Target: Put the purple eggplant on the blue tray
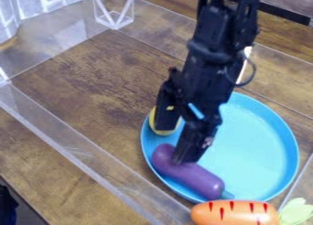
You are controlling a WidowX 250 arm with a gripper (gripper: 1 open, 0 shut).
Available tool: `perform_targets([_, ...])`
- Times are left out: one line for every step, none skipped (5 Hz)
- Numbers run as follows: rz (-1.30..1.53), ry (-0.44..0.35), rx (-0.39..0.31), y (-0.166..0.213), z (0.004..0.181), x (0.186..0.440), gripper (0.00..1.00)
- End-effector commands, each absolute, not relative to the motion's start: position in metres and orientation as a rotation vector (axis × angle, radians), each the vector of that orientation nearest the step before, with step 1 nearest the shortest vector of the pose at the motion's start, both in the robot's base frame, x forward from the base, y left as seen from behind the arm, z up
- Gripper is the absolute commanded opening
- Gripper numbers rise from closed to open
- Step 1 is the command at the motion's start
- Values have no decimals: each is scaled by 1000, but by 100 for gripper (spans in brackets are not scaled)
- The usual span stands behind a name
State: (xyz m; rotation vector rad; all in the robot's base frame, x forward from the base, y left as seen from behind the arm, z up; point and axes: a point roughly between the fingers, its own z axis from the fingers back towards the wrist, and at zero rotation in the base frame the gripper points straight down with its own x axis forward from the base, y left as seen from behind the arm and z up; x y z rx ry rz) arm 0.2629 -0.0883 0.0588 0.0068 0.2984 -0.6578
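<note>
The glossy purple toy eggplant [188,171] lies on the front-left edge of the round bright-blue plastic tray [263,146], wholly inside its rim. The black claw [180,131] hangs just above it, prongs spread, with a yellow toy lemon [160,120] beside it. An orange toy carrot [235,213] lies on the wooden bench [86,91] in front.

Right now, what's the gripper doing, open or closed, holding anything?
Gripper: open, holding nothing, fingers down at the purple eggplant on the blue tray.

Eggplant [189,172] on tray's [263,146] front-left edge, lemon [160,122] behind.
</note>
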Motion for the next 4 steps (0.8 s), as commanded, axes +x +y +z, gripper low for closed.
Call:
perform_targets([-661,212,8,-101,67,266,100])
perform_targets([-641,206,4,-109,60,263,100])
perform_targets([-609,210,1,-112,51,263,100])
perform_targets([-593,206,-1,-112,51,269,100])
